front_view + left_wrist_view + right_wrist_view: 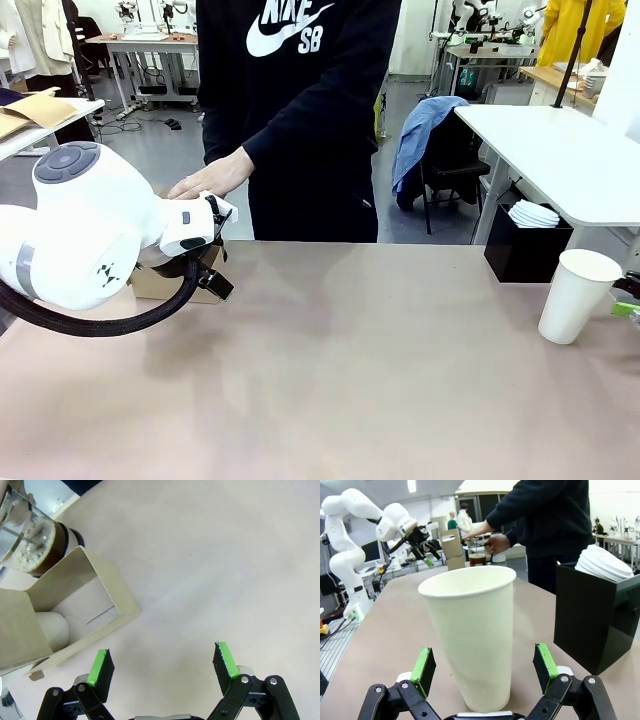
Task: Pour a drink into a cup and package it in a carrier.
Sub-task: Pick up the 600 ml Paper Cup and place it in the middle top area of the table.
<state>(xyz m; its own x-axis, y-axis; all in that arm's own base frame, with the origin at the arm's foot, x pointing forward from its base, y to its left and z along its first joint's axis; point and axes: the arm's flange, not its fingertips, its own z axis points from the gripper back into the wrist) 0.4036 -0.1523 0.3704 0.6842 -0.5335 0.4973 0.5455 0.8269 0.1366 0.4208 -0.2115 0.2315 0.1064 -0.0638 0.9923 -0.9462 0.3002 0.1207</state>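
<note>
The white paper cup stands at the table's right edge, untouched just ahead of the right gripper's spread jaws; a hard squeeze could crush or tip it; the left gripper hangs released by the far-left carrier.

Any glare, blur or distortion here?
Front view: even light, soft shadow under the left arm. Left wrist view: pale tabletop washed out, clear glass pitcher stretched at the corner. Right wrist view: wide-angle lens makes the tall white paper cup loom.
</note>
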